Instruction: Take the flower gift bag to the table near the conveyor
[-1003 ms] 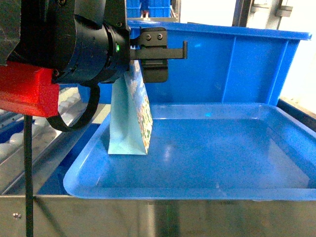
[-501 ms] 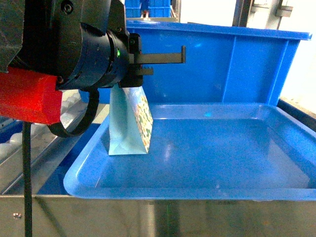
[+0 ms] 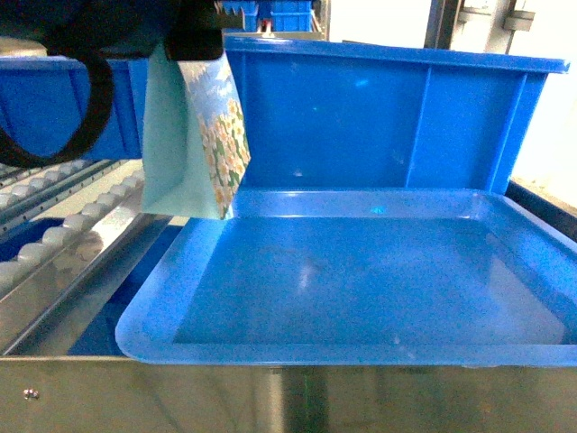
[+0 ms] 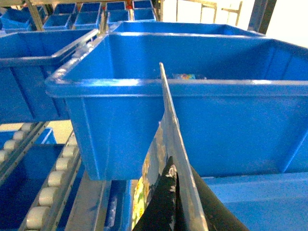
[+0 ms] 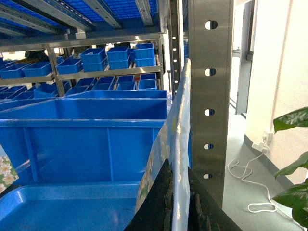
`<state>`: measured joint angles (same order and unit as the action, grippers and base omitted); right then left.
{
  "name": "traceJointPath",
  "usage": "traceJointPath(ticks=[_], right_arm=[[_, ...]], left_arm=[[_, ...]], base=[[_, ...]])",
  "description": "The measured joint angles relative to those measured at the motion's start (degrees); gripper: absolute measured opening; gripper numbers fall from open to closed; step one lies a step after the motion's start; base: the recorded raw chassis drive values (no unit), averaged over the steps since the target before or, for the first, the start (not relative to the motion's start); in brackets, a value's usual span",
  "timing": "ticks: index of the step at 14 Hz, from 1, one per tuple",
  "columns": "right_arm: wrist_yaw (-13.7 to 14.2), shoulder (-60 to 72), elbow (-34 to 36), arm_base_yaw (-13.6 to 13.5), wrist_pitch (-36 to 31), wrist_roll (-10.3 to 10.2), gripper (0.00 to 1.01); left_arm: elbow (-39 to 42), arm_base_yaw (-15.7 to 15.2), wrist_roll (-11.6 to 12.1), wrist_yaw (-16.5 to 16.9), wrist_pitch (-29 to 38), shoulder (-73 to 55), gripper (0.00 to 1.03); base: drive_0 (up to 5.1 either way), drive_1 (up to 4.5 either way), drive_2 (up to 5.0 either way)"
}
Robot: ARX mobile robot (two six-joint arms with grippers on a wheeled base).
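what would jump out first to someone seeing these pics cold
A flower gift bag hangs in the air at upper left in the head view, above the left rim of the wide, shallow blue tray, pinched from above by the left gripper. A big blue bin fills the background behind it.

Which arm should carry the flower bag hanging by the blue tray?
Left. The left gripper is shut on the top of the flower bag, which hangs clear of the blue tray. The right gripper grips a second bag.
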<state>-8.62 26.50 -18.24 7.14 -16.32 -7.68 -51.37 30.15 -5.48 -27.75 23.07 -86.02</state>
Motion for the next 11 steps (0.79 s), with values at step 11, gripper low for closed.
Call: traceJointPath(ticks=[11], right_arm=[[0.0,0.0,0.0,0.0,0.0,0.0,0.03]], left_arm=[[34.0,-22.8,16.5,15.5,1.2,48.9,0.02]], base=[[0.0,0.0,0.0]])
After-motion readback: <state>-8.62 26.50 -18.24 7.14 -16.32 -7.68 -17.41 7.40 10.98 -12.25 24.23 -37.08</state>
